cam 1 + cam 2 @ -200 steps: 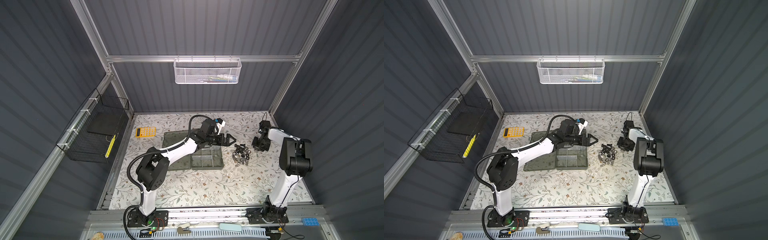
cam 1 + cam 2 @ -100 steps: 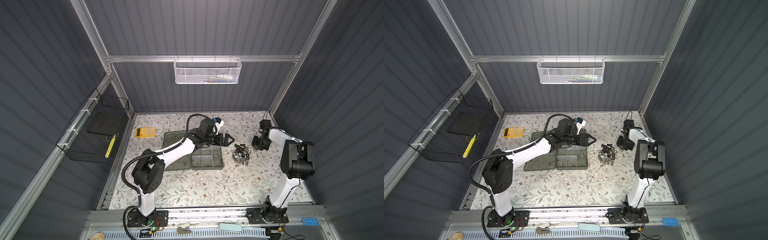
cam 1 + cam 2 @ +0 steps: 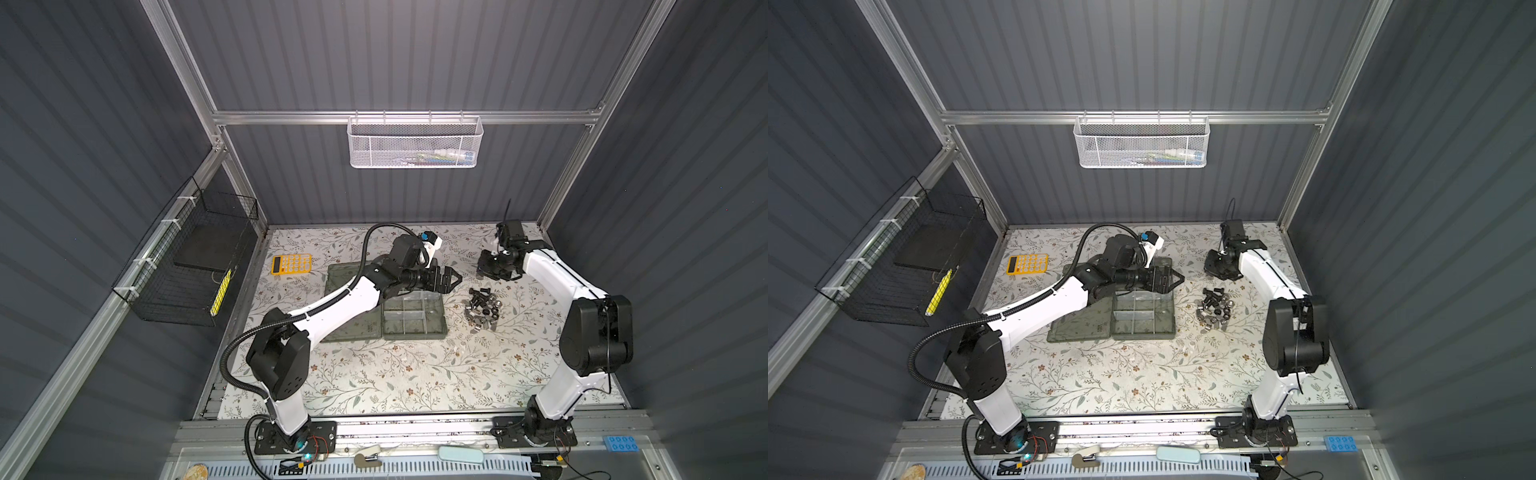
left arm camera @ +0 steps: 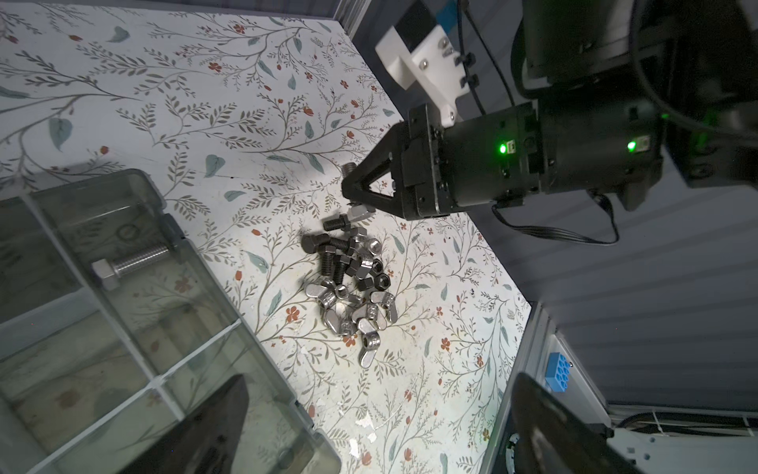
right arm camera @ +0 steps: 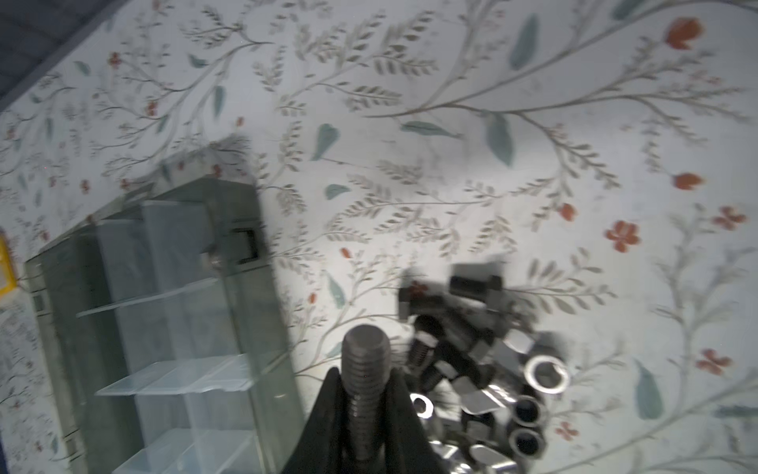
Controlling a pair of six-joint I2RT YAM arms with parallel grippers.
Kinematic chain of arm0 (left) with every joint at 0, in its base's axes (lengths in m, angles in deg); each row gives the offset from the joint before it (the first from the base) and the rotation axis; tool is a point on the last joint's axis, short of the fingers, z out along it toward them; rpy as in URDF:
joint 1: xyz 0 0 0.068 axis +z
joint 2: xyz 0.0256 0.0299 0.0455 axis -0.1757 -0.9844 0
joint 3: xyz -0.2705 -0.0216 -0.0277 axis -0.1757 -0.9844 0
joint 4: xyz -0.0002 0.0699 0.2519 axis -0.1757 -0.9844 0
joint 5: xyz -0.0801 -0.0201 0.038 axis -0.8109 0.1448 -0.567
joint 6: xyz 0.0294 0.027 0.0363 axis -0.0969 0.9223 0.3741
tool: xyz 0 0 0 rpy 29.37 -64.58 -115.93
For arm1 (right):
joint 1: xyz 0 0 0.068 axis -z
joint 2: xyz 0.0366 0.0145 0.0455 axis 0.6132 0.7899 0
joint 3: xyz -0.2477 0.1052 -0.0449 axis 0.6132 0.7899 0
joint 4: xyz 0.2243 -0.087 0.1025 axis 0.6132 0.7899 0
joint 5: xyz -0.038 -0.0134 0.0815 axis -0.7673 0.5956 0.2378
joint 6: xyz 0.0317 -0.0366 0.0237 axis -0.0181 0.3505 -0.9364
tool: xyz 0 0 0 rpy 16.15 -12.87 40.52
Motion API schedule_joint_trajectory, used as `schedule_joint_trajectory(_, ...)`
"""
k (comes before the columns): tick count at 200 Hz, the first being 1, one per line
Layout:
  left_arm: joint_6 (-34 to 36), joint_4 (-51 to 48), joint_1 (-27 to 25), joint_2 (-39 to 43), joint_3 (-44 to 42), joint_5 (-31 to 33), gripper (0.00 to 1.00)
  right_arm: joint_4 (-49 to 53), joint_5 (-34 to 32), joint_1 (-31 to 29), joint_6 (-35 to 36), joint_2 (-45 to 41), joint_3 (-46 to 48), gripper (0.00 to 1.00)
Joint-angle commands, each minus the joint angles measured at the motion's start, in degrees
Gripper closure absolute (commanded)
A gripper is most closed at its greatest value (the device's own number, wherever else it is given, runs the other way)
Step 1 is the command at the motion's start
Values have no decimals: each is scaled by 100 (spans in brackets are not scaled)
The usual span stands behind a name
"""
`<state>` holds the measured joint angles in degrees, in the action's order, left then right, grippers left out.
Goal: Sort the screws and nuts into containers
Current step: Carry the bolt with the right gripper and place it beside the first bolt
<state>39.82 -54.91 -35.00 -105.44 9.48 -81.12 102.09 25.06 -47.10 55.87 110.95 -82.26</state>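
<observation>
The right end effector (image 4: 350, 191), clenched on a screw (image 5: 366, 357), hangs at the far edge of the pile (image 3: 482, 307), right of the case (image 3: 415, 333). With this tip-only grip, the screw may pivot out before reaching a cell (image 3: 405, 325). The left end effector (image 3: 453, 279), released, over the case, may obstruct.

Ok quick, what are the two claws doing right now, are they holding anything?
Left gripper: open, holding nothing.
Right gripper: closed on a dark screw.
</observation>
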Motion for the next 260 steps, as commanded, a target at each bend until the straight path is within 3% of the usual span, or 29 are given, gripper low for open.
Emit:
schedule_joint_trajectory(1,166,-198,103,379,-382,193,0,-17,289,-343,-323,290,-469,93)
schedule_joint_trajectory(71,-155,60,666,1323,-1629,289,0,-111,560,-927,-671,1447,-1485,93)
schedule_joint_trajectory(124,-197,12,777,1765,-2072,446,0,-167,617,-1250,-765,2033,-1792,92)
schedule_joint_trajectory(191,-199,-107,787,2222,-2477,601,0,-172,341,-1428,-742,2406,-1788,87)
schedule_joint_trajectory(260,-277,-146,786,2566,-2723,613,0,-143,186,-1463,-722,2410,-1774,74)
